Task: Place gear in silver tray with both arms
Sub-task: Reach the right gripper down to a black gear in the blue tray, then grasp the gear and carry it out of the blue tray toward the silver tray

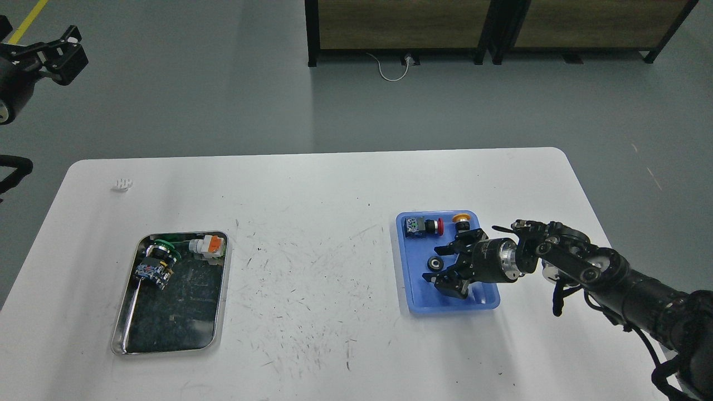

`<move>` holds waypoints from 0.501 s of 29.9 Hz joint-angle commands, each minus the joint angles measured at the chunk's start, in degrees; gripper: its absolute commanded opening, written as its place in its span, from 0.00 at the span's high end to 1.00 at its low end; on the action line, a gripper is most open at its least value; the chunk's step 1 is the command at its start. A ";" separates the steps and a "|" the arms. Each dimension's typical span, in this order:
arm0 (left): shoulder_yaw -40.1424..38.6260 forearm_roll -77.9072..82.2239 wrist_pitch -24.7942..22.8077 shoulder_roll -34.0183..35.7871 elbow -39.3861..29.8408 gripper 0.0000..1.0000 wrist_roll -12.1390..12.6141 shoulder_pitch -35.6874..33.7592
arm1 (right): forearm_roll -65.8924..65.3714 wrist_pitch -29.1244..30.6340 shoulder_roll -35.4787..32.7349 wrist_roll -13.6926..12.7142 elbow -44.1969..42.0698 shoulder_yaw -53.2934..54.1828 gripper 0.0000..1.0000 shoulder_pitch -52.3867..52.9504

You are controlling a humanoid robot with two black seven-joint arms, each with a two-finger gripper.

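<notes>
A small black round gear (434, 263) lies on the floor of a blue plastic tray (415, 289) at the right. My right gripper (443, 263) is open over that tray, its fingers (448, 247) spread on either side of the gear; I cannot tell whether they touch it. The silver tray (128, 328) sits at the left and holds a green-ringed part (156, 262) and a white and orange part (207, 246) at its far end. My left gripper (58, 53) hangs high at the far left, off the table, with its fingers apart and empty.
The blue tray also holds a red push-button part (424, 225) and a yellow-capped part (460, 219) at its far end. A small white piece (122, 183) lies near the table's far left corner. The table middle bears dark scratches.
</notes>
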 commanded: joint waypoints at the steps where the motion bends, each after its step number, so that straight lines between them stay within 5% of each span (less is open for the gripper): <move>1: 0.00 0.00 0.00 0.00 0.00 0.02 0.05 0.00 | 0.06 0.00 -0.27 0.00 0.09 -0.03 0.44 0.14; 15: 0.00 0.08 0.09 0.00 0.00 0.02 0.31 0.00 | 0.06 0.00 -0.54 -0.44 0.09 -0.03 0.71 0.40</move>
